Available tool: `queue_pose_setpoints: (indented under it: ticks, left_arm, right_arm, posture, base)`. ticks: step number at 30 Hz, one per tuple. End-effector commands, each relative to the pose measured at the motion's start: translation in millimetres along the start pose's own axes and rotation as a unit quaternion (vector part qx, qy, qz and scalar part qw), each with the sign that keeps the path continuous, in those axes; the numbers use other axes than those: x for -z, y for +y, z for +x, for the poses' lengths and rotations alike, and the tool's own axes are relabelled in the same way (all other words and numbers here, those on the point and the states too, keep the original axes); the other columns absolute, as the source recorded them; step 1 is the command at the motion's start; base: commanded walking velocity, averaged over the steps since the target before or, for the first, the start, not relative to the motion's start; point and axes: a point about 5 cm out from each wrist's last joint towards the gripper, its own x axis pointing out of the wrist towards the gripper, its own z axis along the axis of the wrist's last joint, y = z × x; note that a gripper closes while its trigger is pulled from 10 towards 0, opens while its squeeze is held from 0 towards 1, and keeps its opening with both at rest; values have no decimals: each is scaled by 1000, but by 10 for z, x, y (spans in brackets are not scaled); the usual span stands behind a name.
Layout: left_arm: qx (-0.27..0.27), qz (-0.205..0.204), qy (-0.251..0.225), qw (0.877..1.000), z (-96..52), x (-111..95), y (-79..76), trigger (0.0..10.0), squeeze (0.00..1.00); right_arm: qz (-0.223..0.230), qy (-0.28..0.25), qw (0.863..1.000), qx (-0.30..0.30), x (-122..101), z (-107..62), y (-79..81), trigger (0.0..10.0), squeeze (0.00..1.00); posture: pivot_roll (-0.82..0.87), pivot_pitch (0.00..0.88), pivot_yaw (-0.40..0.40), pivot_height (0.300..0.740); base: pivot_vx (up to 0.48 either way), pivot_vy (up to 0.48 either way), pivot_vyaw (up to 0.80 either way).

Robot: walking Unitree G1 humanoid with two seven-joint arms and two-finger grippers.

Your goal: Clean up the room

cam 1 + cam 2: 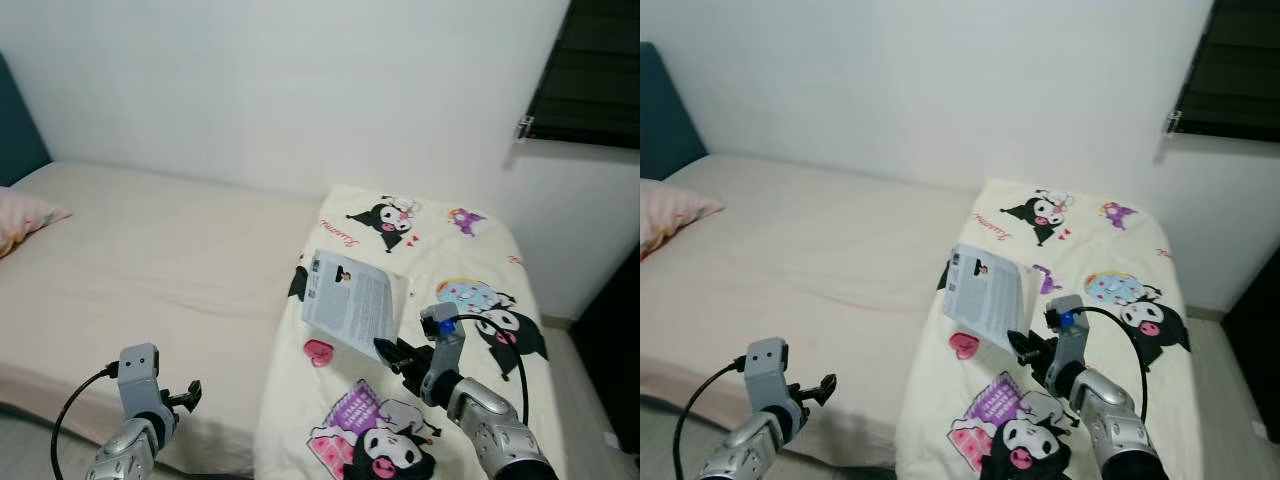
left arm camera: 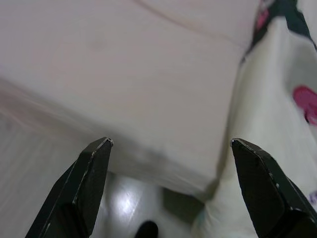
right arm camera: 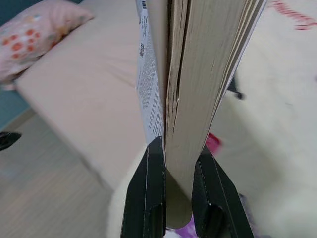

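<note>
A paperback book with a white printed back cover hangs tilted above the cartoon-print blanket. My right gripper is shut on its lower edge; in the right wrist view the two black fingers pinch the book by its page block. My left gripper hovers low at the front edge of the bed, open, and the left wrist view shows its fingers spread wide with nothing between them.
A beige bed fills the left and middle, with a pink patterned pillow at its far left. A white wall stands behind. A dark window is at the top right. Pale floor shows below the bed edge.
</note>
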Motion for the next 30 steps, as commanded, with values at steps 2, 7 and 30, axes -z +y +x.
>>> queue_pose_setpoints:
  ticks: [2,7,30]
  left_arm:
    - [-4,-4,-4,1000,6,13,-17,10000,0]
    - [-2,-2,3,1000,65,-1,-108,10000,0]
    - [18,19,-38,999,102,-105,-226,10000,0]
  right_arm:
    - [-16,-27,999,-20,-112,42,53,10000,0]
    - [-25,-33,999,-29,-115,52,67,10000,0]
    - [-28,-56,996,-57,-210,84,107,10000,0]
  posture:
    - [0,0,-48,740]
    - [-12,0,-40,740]
    - [-13,0,-43,740]
  base:
    - [0,0,644]
    - [-271,0,652]
    - [-82,0,651]
